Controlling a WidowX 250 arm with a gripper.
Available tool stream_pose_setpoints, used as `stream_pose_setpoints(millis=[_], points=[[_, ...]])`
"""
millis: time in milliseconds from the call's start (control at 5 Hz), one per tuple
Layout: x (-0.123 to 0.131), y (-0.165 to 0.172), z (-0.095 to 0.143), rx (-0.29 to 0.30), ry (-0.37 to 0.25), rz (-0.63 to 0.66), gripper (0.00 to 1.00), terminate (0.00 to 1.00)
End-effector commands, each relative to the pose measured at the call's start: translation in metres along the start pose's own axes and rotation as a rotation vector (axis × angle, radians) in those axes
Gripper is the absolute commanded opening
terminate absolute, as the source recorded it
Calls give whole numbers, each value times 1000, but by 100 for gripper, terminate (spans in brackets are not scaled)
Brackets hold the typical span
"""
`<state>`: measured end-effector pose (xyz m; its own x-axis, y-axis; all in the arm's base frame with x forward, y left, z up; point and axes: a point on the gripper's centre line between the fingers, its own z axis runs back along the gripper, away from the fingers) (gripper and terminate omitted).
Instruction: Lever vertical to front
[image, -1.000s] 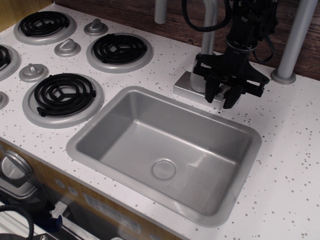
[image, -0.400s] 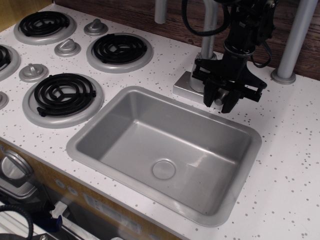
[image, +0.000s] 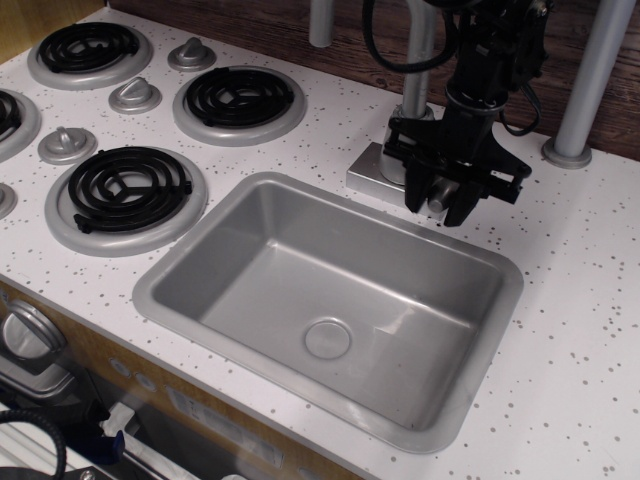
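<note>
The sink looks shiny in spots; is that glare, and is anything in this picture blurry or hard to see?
In the observation.image view, the sink shows soft pale reflections on its basin floor beside the drain, mild glare only. The black gripper is dark, but the silver lever between its jaws stands out clearly. The bottom left corner is dim and cluttered.

The sink (image: 330, 290) looks like matt grey metal or plastic, smooth with soft sheen. The counter (image: 580, 300) is white, speckled and smooth. At its left edge, black coil burners (image: 130, 185) sit in silver rings. Dark wood backs the far edge.
</note>
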<state>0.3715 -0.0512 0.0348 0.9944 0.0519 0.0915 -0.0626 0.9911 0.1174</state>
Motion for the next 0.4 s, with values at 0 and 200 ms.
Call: stream_pose_setpoints(millis=[0,200], points=[[9,5,38,28,-45,14,100,0],[7,7,55,54,-30,19,100,100]])
